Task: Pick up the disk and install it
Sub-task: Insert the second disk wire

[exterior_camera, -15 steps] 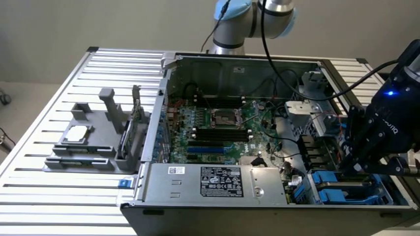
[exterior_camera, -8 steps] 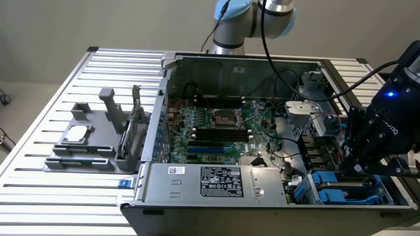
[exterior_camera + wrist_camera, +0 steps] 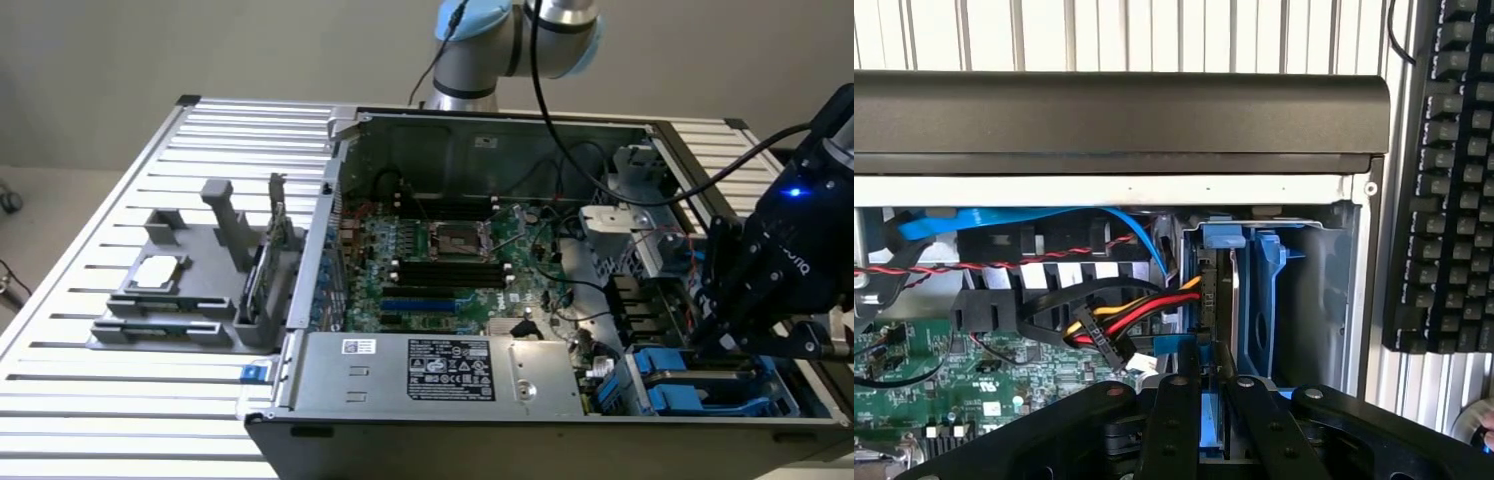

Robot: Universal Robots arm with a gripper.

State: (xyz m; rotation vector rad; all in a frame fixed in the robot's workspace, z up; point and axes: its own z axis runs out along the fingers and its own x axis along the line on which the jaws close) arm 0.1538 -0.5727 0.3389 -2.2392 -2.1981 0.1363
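A pale slatted metal worktop [image 3: 80, 250] carries the open computer case [image 3: 534, 420]; behind the case a plain beige wall [image 3: 267, 45] rises; a black keyboard [image 3: 1444, 180] lies just beside the case.

Silver-grey arm [image 3: 514, 45] with blue joint cap, black cabled hand [image 3: 721, 345] (blue light glowing).

We see the open computer case [image 3: 534, 300] lying on the slatted table [image 3: 80, 300], with the motherboard [image 3: 454, 260] flat inside it. The power-supply box [image 3: 441, 372] sits along the case's near edge. At the exterior view's left, beside the case, a parts holder [image 3: 187, 290] rests on the table. The gripper [image 3: 727, 335] hangs over the drive bay [image 3: 694, 385] at the case's right corner. A keyboard [image 3: 1444, 180] lies outside the case wall.
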